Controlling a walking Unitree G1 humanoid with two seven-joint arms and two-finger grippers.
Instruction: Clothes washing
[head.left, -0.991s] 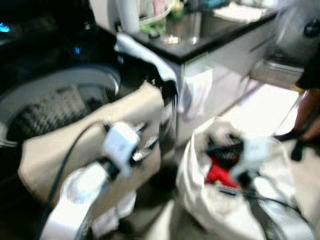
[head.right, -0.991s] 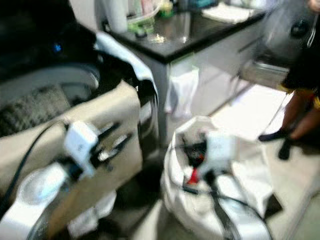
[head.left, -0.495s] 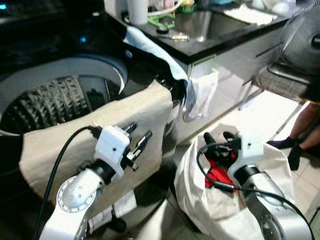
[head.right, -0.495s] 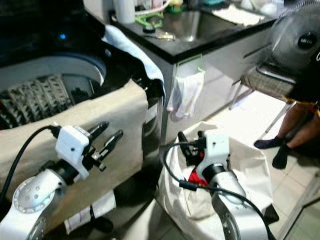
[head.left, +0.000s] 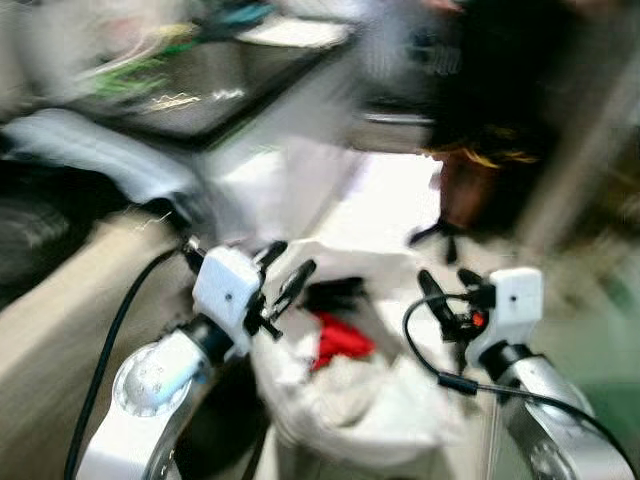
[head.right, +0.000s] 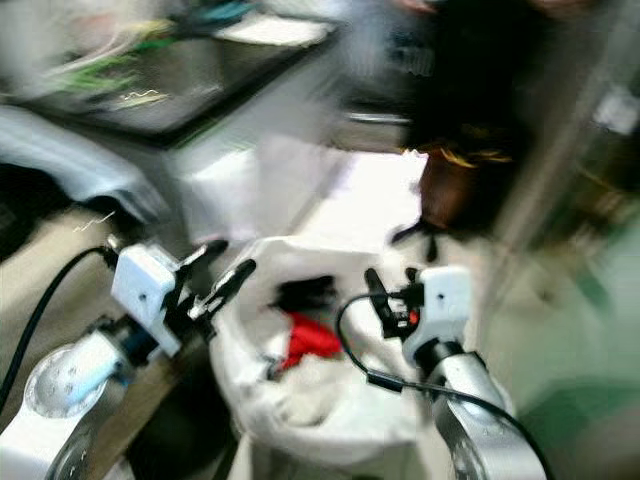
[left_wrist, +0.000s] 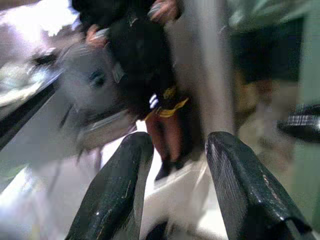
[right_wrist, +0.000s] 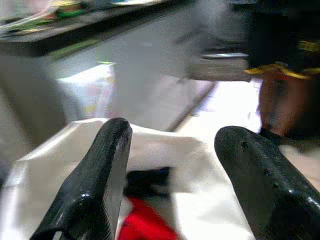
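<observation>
Blurred throughout. Nearest, left gripper (head.left: 283, 276) raised over the near-left rim of the white laundry bag (head.left: 400, 420), fingers (left_wrist: 117, 185) spread apart, nothing between them. Right gripper (head.left: 447, 293) up at the bag's right side, fingers (right_wrist: 92, 185) also wide apart and empty. Down in the open bag between both arms: red garment (head.left: 342, 338) in the middle, dark garment (head.left: 333, 294) just behind it, pale cloth heaped below. To the left, beige cloth (head.left: 60, 330) draped flat, grey-blue cloth (head.left: 95, 165) lying behind it. Further back, dark countertop (head.right: 200, 80) above white cabinets. Farthest, a person (head.left: 480, 150) in dark clothing standing on the bright floor.
</observation>
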